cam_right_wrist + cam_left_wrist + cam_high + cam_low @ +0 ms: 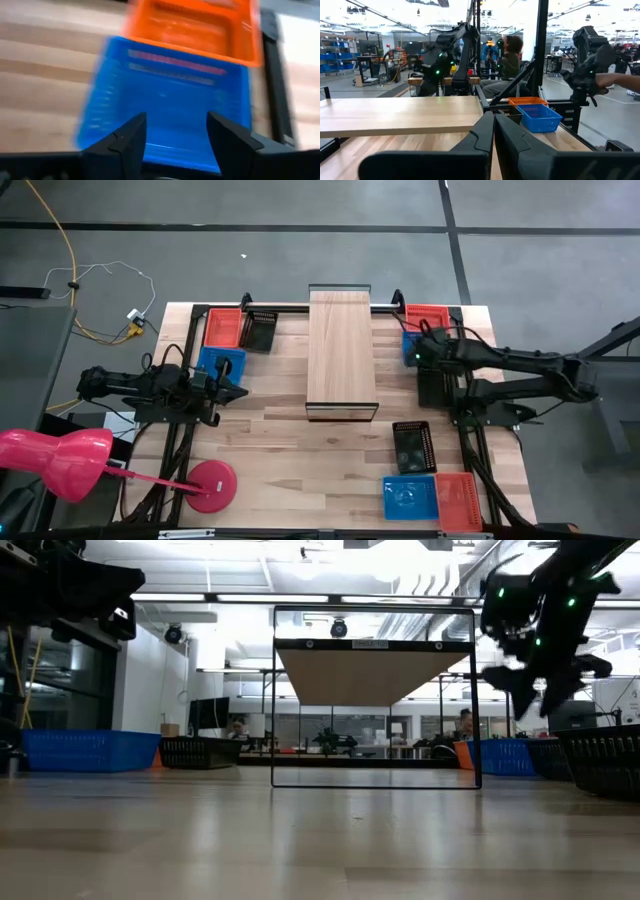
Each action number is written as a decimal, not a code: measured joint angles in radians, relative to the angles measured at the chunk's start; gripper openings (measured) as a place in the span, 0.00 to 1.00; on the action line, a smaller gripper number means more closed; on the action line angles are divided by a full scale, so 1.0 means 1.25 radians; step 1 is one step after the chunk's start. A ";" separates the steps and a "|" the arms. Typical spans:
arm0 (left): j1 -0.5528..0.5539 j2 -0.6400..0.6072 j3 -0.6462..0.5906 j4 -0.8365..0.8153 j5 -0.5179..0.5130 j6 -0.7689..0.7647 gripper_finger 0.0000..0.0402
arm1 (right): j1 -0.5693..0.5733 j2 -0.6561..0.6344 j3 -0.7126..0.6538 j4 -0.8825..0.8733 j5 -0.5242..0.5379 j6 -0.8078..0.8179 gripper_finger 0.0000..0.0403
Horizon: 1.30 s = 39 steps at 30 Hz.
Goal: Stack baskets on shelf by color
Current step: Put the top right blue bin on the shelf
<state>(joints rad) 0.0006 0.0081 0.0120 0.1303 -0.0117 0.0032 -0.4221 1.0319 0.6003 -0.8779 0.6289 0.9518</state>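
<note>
Two claws in view. Right claw [175,131] spread, above a blue basket [172,100] at the desk's [330,450] far right corner; red-orange basket [192,25] touching it beyond. Left claw [494,131] pressed together, empty, near the left blue basket [220,360]. Shelf [341,351] stands mid-desk, bare.

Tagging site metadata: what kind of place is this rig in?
Likely an open robotics lab or workshop: other robot arms on benches beyond the shelf, storage racks with bins, and a person seated behind.
</note>
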 joint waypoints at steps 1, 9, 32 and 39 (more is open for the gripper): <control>0.000 0.000 0.000 0.000 0.000 0.000 0.01 | -0.016 0.014 0.000 -0.006 0.006 0.015 0.48; 0.000 0.000 0.000 0.000 0.000 0.000 0.01 | -0.131 0.112 0.000 -0.022 0.042 0.055 0.48; 0.000 0.000 0.000 0.000 0.000 0.000 0.01 | -0.307 0.276 0.000 0.063 -0.003 -0.032 0.26; 0.000 0.000 0.000 0.000 0.000 0.000 0.01 | -0.292 0.236 0.001 0.035 -0.028 -0.057 0.03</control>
<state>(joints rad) 0.0004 0.0080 0.0120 0.1303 -0.0118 0.0029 -0.7877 1.3273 0.6010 -0.8345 0.5941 0.8811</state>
